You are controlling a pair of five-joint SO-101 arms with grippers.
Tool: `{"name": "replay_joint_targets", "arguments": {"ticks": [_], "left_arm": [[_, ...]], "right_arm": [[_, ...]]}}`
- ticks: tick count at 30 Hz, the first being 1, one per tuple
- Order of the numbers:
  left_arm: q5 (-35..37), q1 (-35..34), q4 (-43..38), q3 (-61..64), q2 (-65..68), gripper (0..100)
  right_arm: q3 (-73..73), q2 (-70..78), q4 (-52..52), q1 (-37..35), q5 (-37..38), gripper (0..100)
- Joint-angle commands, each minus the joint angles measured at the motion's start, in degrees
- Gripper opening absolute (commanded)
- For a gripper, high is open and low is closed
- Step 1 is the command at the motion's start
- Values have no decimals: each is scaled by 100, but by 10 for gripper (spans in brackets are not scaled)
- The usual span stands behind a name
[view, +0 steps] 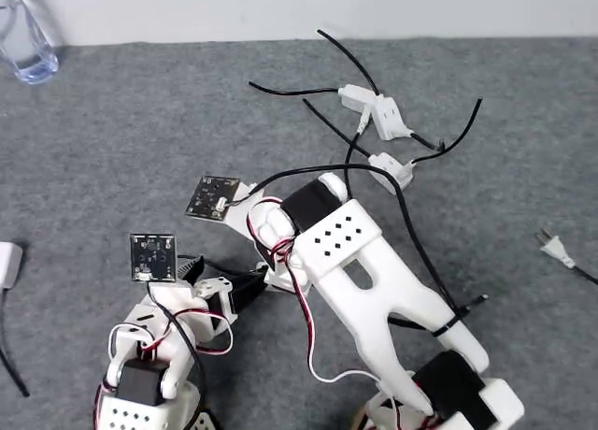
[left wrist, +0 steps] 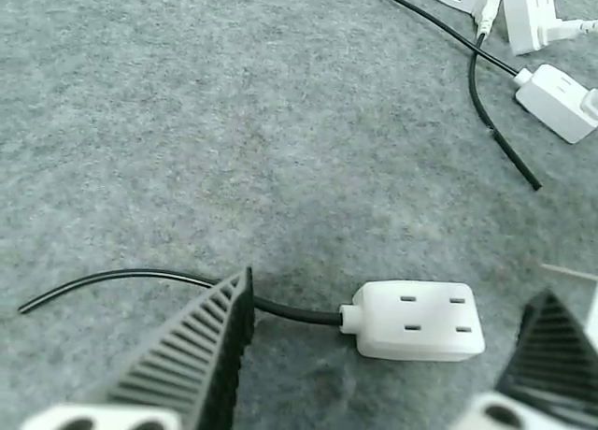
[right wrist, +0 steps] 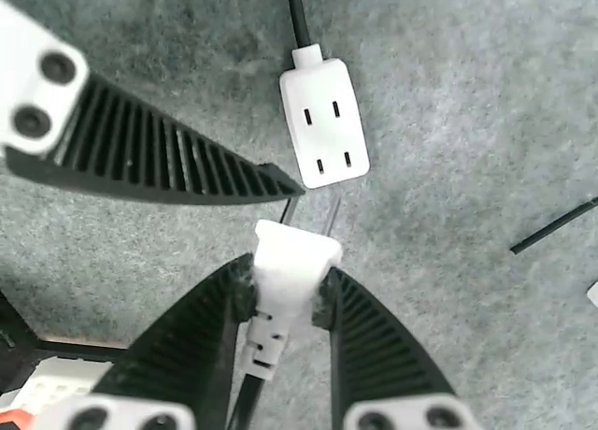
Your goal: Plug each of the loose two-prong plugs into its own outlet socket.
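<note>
A: What is the right claw (right wrist: pixel 285 280) carrying?

B: It is pinching a white plug (right wrist: pixel 291 257) by its body, both fingers closing on it. The prongs (right wrist: pixel 330 215) are sticking out ahead of the fingertips.

A: And where is the socket (right wrist: pixel 324 121) lying?

B: It is lying flat on the grey mat (left wrist: pixel 187 121), slots facing up, just beyond the prong tips. Its long axis is running in line with its black cord (left wrist: pixel 290 310), and the plug is showing nearest the end away from that cord.

A: Is the left claw (left wrist: pixel 395 288) doing anything?

B: It is hanging wide open, one finger on either side of the socket (left wrist: pixel 416 320), gripping nothing.

A: So what is the next move depending on?

B: I am guessing alignment. The prongs are pointing down at the mat while the slots are facing upward, so the plug is needing to move over them.
</note>
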Motion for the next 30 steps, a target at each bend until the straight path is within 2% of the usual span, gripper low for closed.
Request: {"name": "replay_joint_targets", "arguments": {"ticks": [1,18,25,30], "left_arm": [[53,26,9,-136,-88,418],[53,9,0,-136,-88,418],[44,0,9,-127,-88,418],[44,0,9,-127,-88,418]], "right_arm": [[-343,-330,-171,-259,-62,6],[-659,-277,-259,-215,-255,6],[-202,-330,-13,664,62,6],[747,-330,-382,1534,501,6]]}}
